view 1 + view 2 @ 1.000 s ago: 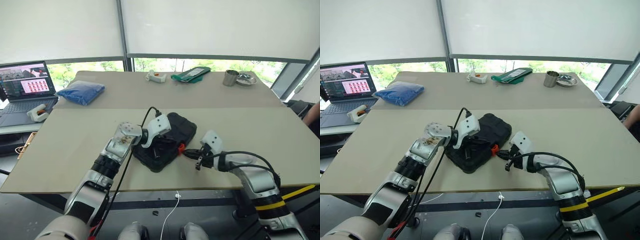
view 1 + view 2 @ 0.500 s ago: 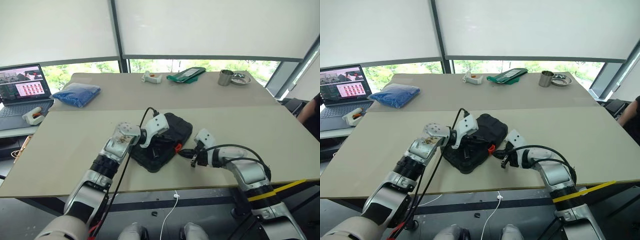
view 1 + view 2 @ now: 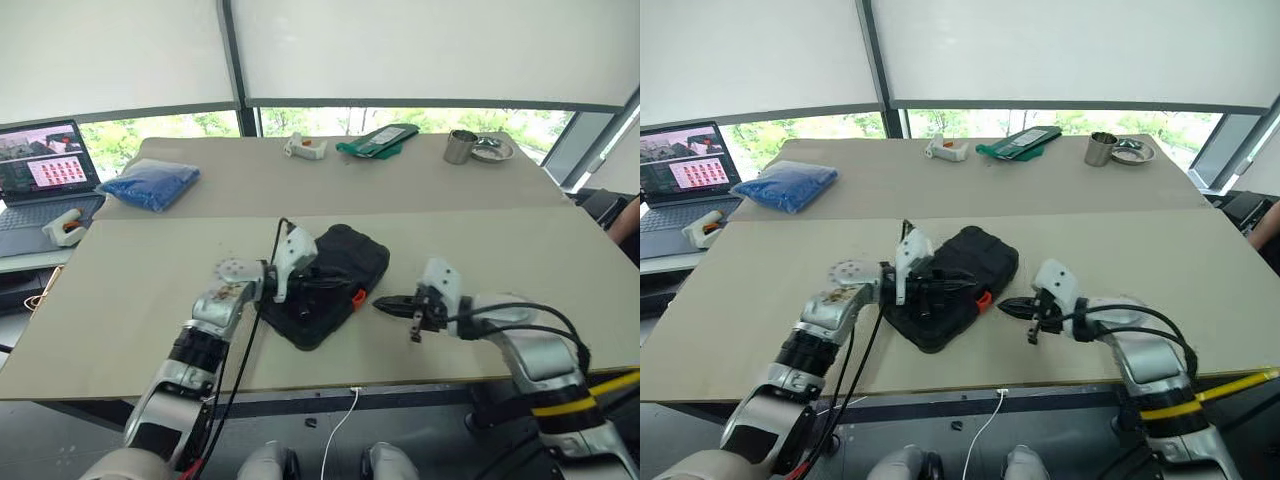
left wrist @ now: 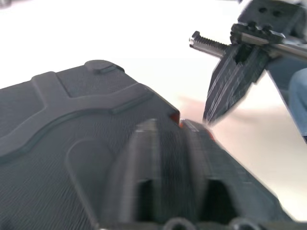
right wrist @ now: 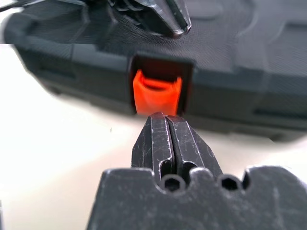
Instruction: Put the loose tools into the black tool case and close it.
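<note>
On the near half of a long beige table [image 3: 120, 290], the black tool case [image 3: 335, 275] lies shut, its lid down so that nothing of its contents can be seen, and its small orange latch [image 3: 357, 296] faces the robot's right side. The left gripper [image 3: 312, 290] lies over the case's lid near the latch edge; in the left wrist view its two black fingers [image 4: 144, 158] stand a little apart above the textured lid, with nothing between them. The right gripper [image 3: 385, 303] hangs just beside the latch, apart from it, pointing at the case from the robot's right; the right wrist view shows its fingers [image 5: 165, 143] pressed together and empty, the orange latch straight ahead of their tips. On the far half of the table, well apart from the case, lie a blue bag [image 3: 152, 184] toward the left, a small white-and-orange object [image 3: 305, 149], a green pouch [image 3: 378, 140] near the middle, and, toward the right, a metal cup [image 3: 460, 146] standing just beside a shallow metal dish [image 3: 492, 149]; what the cup and dish hold cannot be made out. An open laptop [image 3: 40, 172] sits on a lower surface off the table's left end, with a white-and-orange tape dispenser [image 3: 60, 229] near it.
</note>
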